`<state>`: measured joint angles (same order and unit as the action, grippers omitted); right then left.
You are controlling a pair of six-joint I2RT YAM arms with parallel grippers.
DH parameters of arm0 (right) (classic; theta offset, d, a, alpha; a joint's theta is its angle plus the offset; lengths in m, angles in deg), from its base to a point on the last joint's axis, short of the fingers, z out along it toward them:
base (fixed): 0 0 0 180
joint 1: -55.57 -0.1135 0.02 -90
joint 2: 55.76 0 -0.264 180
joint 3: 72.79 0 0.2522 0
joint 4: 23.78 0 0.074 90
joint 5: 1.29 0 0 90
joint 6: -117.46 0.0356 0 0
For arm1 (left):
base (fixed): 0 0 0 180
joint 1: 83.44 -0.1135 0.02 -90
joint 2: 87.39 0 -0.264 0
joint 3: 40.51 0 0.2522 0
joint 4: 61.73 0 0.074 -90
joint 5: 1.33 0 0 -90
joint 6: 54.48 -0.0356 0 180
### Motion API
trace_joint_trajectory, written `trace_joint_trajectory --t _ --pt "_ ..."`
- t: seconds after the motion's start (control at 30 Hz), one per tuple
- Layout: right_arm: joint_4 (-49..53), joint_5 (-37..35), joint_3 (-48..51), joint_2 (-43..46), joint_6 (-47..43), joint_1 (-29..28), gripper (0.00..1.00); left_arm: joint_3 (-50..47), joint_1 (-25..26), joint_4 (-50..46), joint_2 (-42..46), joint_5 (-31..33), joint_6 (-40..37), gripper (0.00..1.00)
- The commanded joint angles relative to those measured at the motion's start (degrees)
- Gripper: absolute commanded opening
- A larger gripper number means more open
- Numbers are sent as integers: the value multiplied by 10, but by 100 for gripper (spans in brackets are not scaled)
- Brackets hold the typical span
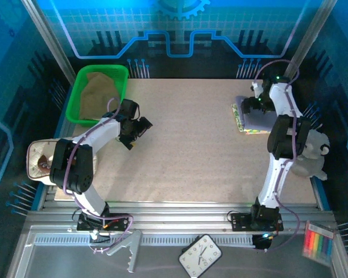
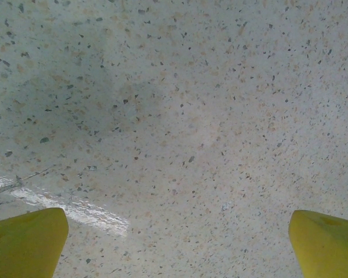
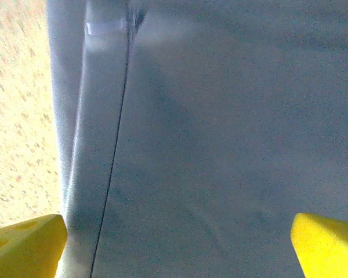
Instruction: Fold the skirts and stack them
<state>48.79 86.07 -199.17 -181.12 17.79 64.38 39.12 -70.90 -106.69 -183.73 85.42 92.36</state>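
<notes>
The surface (image 1: 191, 150) is beige with fine dark speckles. The lavender skirt (image 1: 256, 120) is plain, over a pale yellow floral skirt (image 1: 238, 117). The plain olive-tan skirt (image 1: 98, 92) fills a bright green basket (image 1: 75, 98). The left hand (image 2: 177, 246) has yellow fingertips (image 2: 26, 246)

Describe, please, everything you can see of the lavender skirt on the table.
The lavender skirt is plain soft cloth, folded into a flat rectangle at the table's far right. It lies on the floral yellow skirt, whose edge peeks out at its left and near sides. Up close its surface is smooth, with a folded band and a seam along one edge. The right gripper stands open over it, gripping nothing.
</notes>
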Motion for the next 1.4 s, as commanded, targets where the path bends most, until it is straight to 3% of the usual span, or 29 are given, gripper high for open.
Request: trace_joint_trajectory --t 0.0,0.13,0.27,0.4,0.53,0.63,0.73,0.87,1.0,1.17,1.23,1.37 --pt "29 -14 46 -9 -36 8 100 4 3 -7 1 -6 -6 99" --pt "3 16 107 -10 -99 7 99 0 3 -4 -1 -8 -4 99" --pt "5 5 105 -6 -122 8 99 2 3 -1 -1 -8 -3 99" --pt "-10 73 101 51 -109 18 100 0 3 0 0 -7 -2 99" --pt "-49 38 102 84 -48 38 99 -2 3 3 1 -9 -2 99" --pt "-45 43 93 76 -10 64 90 -3 3 3 4 -8 -5 99" --pt "-39 8 102 64 -16 63 75 -6 2 4 7 -6 -6 99" --pt "-30 -8 115 45 -26 56 77 -5 0 5 7 -6 -7 99" --pt "-28 103 117 56 -33 53 88 -2 0 3 10 -6 -10 99" --pt "-23 249 103 90 -32 50 90 -5 -1 3 14 -4 -11 99" --pt "-51 240 121 109 -9 51 89 -8 -1 4 16 -4 -9 99" --pt "-97 106 151 130 79 66 60 -16 -2 6 19 -4 -9 99"
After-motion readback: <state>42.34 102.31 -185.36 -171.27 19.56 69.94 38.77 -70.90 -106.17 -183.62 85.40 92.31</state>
